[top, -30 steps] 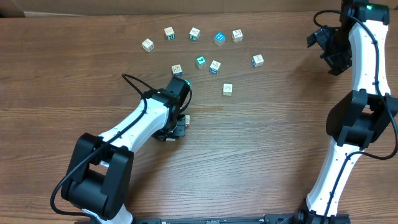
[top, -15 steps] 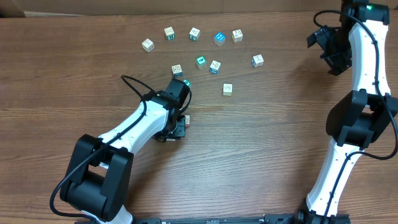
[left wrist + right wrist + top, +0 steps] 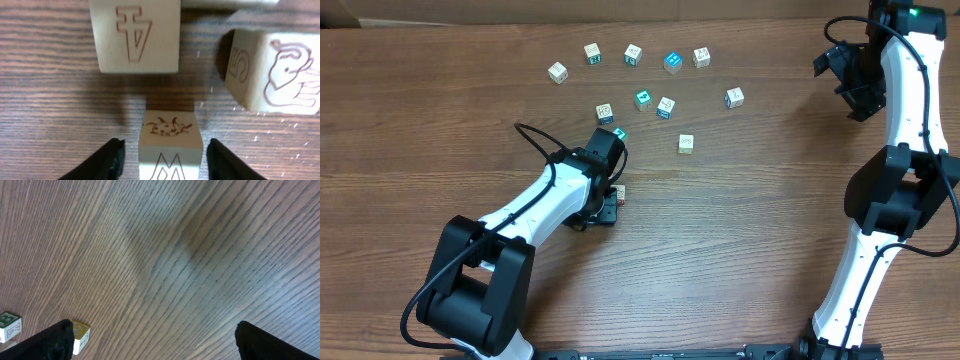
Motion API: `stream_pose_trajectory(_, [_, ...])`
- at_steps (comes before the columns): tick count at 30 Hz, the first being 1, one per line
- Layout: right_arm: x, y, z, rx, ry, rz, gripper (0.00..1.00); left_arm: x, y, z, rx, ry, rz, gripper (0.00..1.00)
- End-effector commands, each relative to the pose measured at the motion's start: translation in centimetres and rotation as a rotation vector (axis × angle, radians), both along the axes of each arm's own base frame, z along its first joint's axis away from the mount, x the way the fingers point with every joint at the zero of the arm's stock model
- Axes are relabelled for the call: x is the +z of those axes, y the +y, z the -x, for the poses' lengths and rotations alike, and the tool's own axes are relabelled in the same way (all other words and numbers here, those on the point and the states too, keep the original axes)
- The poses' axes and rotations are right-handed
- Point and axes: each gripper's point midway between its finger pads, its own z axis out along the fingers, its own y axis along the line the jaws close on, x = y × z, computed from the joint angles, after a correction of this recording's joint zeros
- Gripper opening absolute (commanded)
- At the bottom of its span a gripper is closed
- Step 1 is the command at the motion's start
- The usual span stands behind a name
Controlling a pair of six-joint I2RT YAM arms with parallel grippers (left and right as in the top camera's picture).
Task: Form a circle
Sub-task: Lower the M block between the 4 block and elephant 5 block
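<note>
Just ahead of left gripper point(image 3: 165, 159), jaws apart astride loose M cube point(image 3: 171, 150): rest of circle point(image 3: 135, 35), mid-surface, left of centre. Right gripper point(image 3: 160, 342) gaping, empty, well apart by far-right corner.

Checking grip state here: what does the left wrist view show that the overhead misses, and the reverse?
Left wrist only: printed faces, an M cube sitting inside the open left gripper with gaps either side, and an elephant cube beyond it. Overhead only: the loose scatter of cubes and the right arm, off to the side. Both: the wood table and the left gripper.
</note>
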Motion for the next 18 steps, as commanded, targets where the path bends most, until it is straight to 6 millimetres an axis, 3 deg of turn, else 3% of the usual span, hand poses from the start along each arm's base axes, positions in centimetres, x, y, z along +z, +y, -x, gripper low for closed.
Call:
stream_pose_trajectory(1, [1.8,-0.2,-0.3,0.001,-0.044,0.012,1.0,-0.2,-0.2,0.9,0.005,0.033,0.02,0.45])
stream_pose_trajectory(10, [1.8,-0.2,-0.3,0.001,-0.044,0.012,1.0,-0.2,-0.2,1.0,0.003,0.037,0.018,0.32])
stream_pose_trajectory(18, [1.8,-0.2,-0.3,0.001,-0.044,0.012,1.0,-0.2,-0.6,0.1,-0.006,-0.001,0.031,0.3])
